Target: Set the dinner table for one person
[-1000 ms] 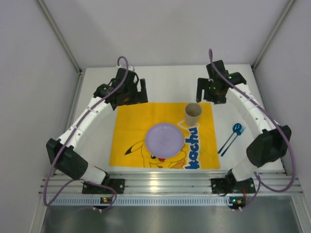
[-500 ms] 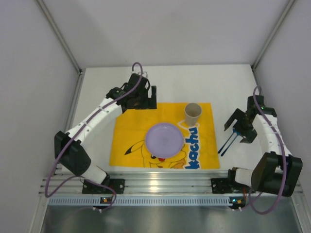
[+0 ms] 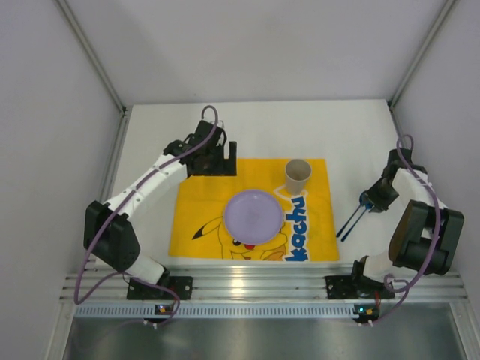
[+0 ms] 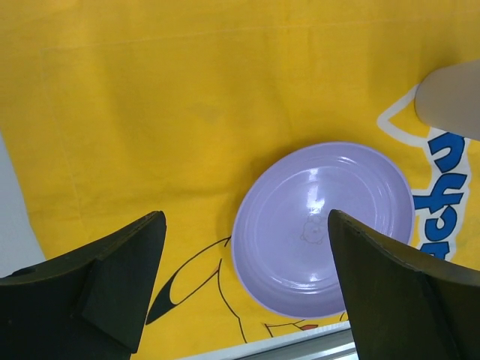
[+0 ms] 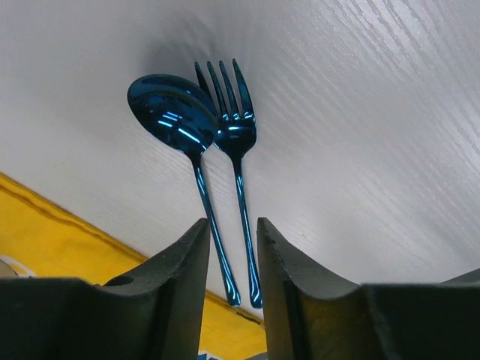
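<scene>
On the white dinner table (image 3: 300,127) lies a yellow cartoon mat (image 3: 202,195) with a lilac plate (image 3: 253,216) in its middle and a beige cup (image 3: 298,175) at its back right. A blue spoon (image 5: 169,109) and blue fork (image 5: 229,112) lie side by side on the bare table, right of the mat. My right gripper (image 5: 232,221) is low over them, its jaws narrowed near the bowl and tines; whether they press the handles is unclear. My left gripper (image 4: 245,225) hangs wide open and empty above the mat, behind the plate (image 4: 322,225).
A ribbed aluminium rail (image 3: 247,281) runs along the near edge of the table, and grey walls close in the left, right and back sides. The cup's base (image 4: 454,97) shows at the right of the left wrist view.
The right arm swung from behind the cup out to the right, dropped onto the cutlery, and its jaws narrowed. The left gripper shifted right along the mat's back edge, staying open.
</scene>
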{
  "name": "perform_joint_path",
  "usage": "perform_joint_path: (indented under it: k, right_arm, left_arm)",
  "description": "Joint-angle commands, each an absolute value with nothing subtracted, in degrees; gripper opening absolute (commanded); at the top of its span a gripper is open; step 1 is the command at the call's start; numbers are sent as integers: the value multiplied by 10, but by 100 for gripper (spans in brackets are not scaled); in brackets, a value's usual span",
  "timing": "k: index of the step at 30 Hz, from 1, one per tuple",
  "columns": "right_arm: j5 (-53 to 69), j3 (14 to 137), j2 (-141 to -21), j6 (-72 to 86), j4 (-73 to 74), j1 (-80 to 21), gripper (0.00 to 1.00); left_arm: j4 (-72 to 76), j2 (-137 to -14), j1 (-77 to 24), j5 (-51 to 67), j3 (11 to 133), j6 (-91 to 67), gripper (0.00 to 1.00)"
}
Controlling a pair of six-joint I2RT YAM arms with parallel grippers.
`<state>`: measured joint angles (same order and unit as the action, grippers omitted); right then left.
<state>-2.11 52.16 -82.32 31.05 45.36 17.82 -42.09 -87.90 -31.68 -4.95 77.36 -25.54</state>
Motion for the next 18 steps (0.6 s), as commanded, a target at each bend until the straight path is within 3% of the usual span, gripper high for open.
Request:
perform_joint_path:
  k: [1,9,18]
  right_arm:
    - [-44,519,-845,317,409,185,31]
    - [-56,485,-876,312,376,185,28]
    - [-57,458,-908,305,309,185,25]
  left_arm:
    - [-388,-849,-263,-12,752,-256,94]
    - [-376,-847,-166,-62,713,-243,95]
    - [-394,-867,-163,-34,738,-255,95]
